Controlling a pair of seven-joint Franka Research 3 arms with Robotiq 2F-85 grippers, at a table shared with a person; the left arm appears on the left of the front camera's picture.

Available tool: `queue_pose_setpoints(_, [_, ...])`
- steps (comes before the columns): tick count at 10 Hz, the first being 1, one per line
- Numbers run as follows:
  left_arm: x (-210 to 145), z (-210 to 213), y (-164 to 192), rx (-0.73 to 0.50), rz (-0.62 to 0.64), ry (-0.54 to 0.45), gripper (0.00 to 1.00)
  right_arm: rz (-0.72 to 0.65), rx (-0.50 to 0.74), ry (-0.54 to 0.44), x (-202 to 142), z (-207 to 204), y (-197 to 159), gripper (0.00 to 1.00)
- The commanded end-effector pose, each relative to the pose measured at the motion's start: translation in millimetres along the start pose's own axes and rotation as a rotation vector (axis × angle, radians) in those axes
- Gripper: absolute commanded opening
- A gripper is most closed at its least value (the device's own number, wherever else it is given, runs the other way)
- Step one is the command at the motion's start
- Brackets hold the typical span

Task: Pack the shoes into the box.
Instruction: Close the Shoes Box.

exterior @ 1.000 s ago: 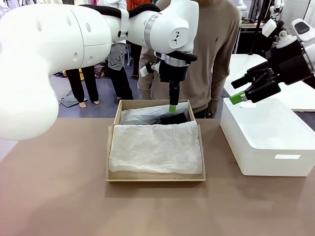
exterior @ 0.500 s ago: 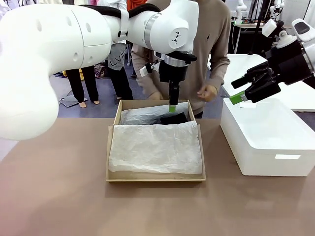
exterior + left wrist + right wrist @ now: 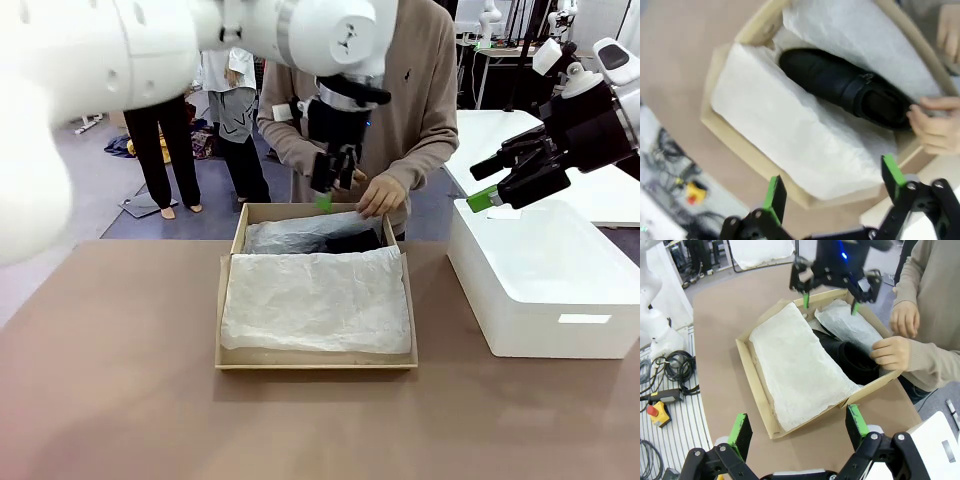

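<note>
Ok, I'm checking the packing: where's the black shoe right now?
In the front view the shoe sits in the far half of the box, between the white tissue sheets, right by the person's hand and below the left claw.

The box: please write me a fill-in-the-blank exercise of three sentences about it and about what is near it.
1. The left gripper hangs above the box with its jaws ____.
2. The shoe lying in the box is ____ in colour.
3. Crinkled white ____ paper lines the box.
Missing words: open; black; tissue.
</note>
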State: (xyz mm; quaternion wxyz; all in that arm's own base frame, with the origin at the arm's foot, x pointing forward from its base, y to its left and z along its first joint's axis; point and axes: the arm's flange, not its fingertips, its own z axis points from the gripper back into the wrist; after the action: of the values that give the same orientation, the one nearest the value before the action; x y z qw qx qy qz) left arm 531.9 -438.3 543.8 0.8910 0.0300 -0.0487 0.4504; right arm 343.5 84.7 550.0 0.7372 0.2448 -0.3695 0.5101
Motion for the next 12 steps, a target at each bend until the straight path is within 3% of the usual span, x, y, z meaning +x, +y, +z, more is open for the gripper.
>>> queue_pose_setpoints(1, [32,2,47,0.047,-0.266,-0.021,1.00,0.027,0.006,-0.035,0,-3,-3,1.00])
queue_pose_setpoints(3, [57,11,73,-0.028,-0.634,0.045,1.00,0.027,0.006,-0.035,0,-3,-3,1.00])
queue_pose_setpoints(6, [85,14,98,-0.122,-0.949,0.101,1.00,0.027,0.006,-0.035,0,-3,-3,1.00])
queue_pose_setpoints(7, [90,14,101,-0.164,-0.982,0.114,1.00,0.027,0.006,-0.035,0,-3,-3,1.00])
queue_pose_setpoints(8, [76,28,73,-0.111,-0.847,0.057,1.00,0.027,0.006,-0.035,0,-3,-3,1.00])
queue_pose_setpoints(12, [76,28,73,-0.111,-0.847,0.057,1.00,0.027,0.006,-0.035,0,-3,-3,1.00])
